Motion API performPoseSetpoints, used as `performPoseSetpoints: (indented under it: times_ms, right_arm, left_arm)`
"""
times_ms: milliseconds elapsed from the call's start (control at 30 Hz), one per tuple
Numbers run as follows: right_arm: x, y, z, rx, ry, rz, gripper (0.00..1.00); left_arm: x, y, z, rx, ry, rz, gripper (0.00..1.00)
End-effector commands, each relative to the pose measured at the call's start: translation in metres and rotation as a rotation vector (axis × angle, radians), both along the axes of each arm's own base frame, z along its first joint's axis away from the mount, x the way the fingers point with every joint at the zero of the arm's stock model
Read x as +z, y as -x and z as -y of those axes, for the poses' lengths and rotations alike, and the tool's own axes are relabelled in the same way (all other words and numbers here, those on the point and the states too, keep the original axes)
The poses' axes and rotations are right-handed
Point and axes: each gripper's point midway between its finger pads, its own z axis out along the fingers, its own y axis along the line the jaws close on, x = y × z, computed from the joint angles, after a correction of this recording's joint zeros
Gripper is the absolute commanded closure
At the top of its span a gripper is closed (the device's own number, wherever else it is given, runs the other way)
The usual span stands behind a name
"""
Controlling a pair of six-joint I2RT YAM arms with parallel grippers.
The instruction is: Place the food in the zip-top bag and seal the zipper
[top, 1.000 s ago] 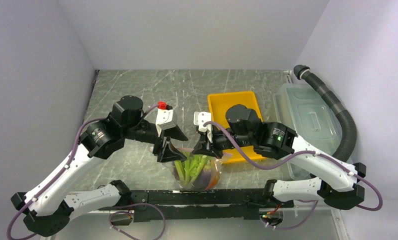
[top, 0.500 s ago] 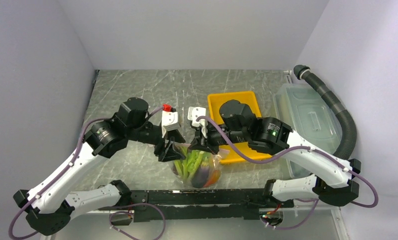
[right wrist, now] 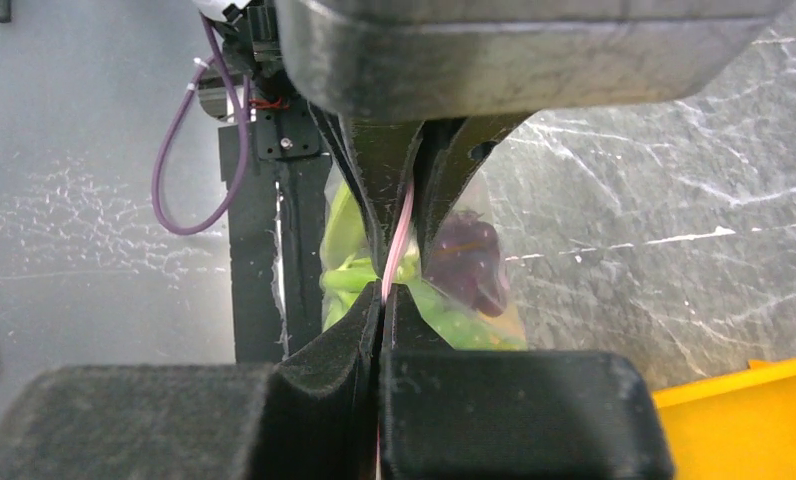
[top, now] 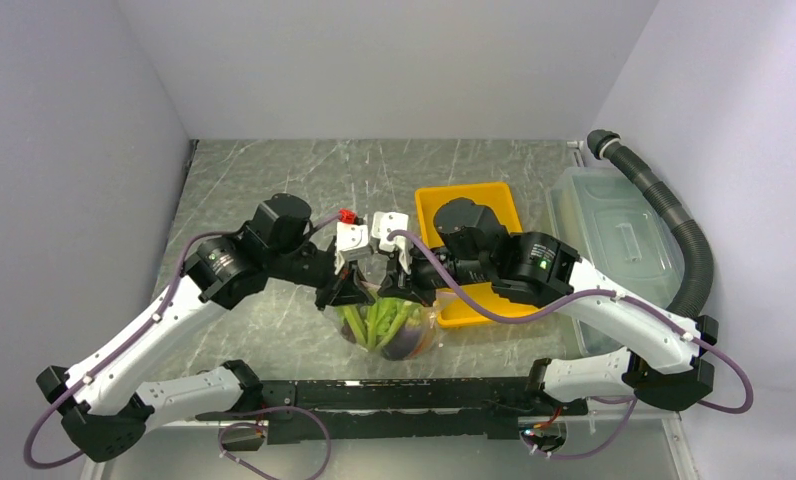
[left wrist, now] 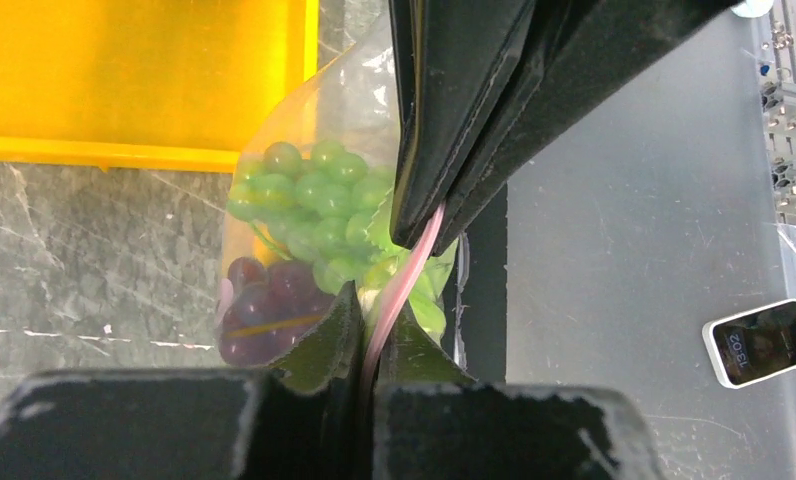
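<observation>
The left hand (top: 351,290) is clamped on the pink zipper (left wrist: 399,290), at 11 o'clock of the zip-top bag (left wrist: 359,90). The bag sits below both hands, toward 6 o'clock on the surface (top: 274,180) (green grapes (left wrist: 314,200), purple grapes (left wrist: 269,305) and celery stalks (top: 379,320) show through it). The right hand (top: 402,288), just beside at 1 o'clock, pinches the same strip. The yellow tray (top: 474,205) lies at 2 o'clock.

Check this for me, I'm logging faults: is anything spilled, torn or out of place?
Nothing stands out. The food in view is inside the zip-top bag, and the left gripper and right gripper each pinch the zipper.
</observation>
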Motion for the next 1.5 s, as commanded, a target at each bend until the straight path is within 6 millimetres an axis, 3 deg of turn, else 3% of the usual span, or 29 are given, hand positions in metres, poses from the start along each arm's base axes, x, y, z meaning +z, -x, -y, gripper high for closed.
performPoseSetpoints:
  times_ms: [0, 233, 367, 467, 633, 800, 1133, 1467]
  right_arm:
    - [0.069, -0.006, -0.006, -0.011, -0.220, 0.115, 1.00]
    - [0.067, -0.016, 0.008, -0.099, -0.210, 0.142, 0.97]
    - [0.071, -0.022, 0.020, -0.159, -0.223, 0.163, 0.79]
    - [0.076, -0.029, 0.033, -0.231, -0.242, 0.187, 0.59]
    - [0.086, -0.038, 0.056, -0.336, -0.279, 0.224, 0.46]
    - [0.092, -0.042, 0.077, -0.418, -0.314, 0.241, 0.43]
    - [0.081, -0.043, 0.100, -0.496, -0.346, 0.234, 0.39]
    - [0.066, -0.037, 0.111, -0.513, -0.357, 0.200, 0.39]
  left_arm:
    - [0.002, -0.005, 0.002, -0.011, -0.014, 0.034, 1.00]
    - [0.007, -0.027, 0.002, 0.083, -0.019, 0.105, 1.00]
    - [0.013, -0.045, -0.001, 0.166, -0.031, 0.170, 1.00]
    - [0.021, -0.060, -0.005, 0.238, -0.037, 0.225, 1.00]
    - [0.035, -0.083, -0.013, 0.348, -0.038, 0.316, 1.00]
    - [0.050, -0.112, -0.025, 0.483, -0.068, 0.418, 1.00]
    - [0.082, -0.184, -0.051, 0.776, -0.159, 0.684, 1.00]
    - [0.076, -0.251, -0.069, 0.887, -0.318, 0.869, 1.00]
